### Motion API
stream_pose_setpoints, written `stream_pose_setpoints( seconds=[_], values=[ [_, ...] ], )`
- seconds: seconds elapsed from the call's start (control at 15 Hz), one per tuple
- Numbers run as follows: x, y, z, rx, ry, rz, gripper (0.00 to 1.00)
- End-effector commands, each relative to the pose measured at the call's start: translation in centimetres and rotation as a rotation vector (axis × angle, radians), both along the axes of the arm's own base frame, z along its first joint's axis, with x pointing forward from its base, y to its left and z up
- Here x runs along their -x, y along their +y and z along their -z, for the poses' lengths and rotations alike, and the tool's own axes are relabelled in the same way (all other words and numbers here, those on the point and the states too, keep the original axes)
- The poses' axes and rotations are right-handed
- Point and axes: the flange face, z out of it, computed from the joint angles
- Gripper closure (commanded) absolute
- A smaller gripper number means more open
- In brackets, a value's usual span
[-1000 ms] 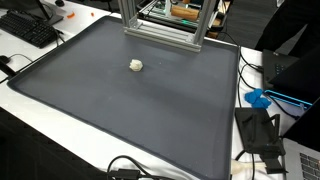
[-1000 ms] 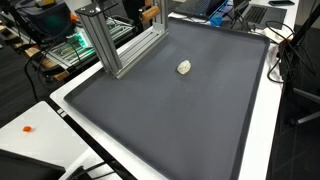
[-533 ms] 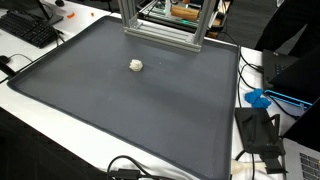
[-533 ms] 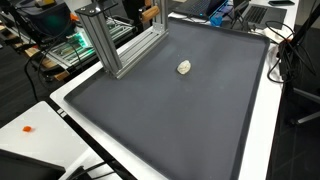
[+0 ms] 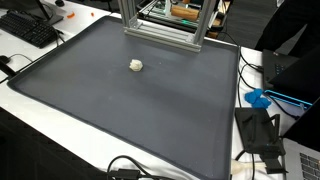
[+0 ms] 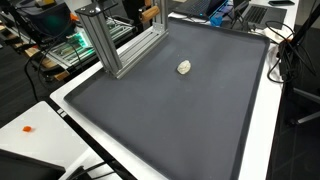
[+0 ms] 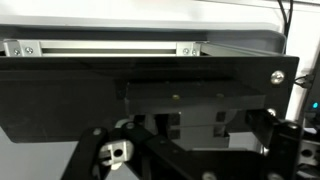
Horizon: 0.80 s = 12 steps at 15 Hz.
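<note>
A small white crumpled ball lies toward twelve o'clock on the dark grey tabletop mat, well apart from the dimly seen end effector, whose finger spacing I cannot tell, so a centred, vertical approach seems wisest.

A dark grey mat carries a small white lump and an aluminium frame.

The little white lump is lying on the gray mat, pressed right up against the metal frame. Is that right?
Not quite. The little white lump does lie on the gray mat, but it is not pressed against the metal frame. It sits apart from it, out on the mat, with bare mat showing between the two in both exterior views.
</note>
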Motion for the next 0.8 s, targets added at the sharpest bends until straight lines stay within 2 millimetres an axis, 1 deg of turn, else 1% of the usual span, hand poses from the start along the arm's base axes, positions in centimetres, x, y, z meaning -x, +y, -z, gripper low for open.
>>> stream_pose_setpoints(
  seconds=[0.0, 0.2, 0.27, 0.33, 0.47, 0.53, 0.6, 0.73],
  values=[
    [0.97, 0.11, 0.33, 0.006, -0.024, 0.001, 0.09],
    [1.01, 0.16, 0.21, 0.013, -0.027, -0.005, 0.28],
    [1.01, 0.11, 0.13, 0.020, -0.030, -0.007, 0.38],
    [1.00, -0.07, 0.00, 0.027, -0.036, -0.005, 0.42],
    [1.03, -0.30, -0.04, 0.035, -0.040, -0.004, 0.47],
    [1.11, -0.26, 0.01, 0.035, -0.040, -0.006, 0.43],
    [1.13, -0.25, 0.05, 0.035, -0.038, -0.007, 0.42],
    [1.19, -0.17, 0.19, 0.037, -0.035, -0.010, 0.38]
  ],
)
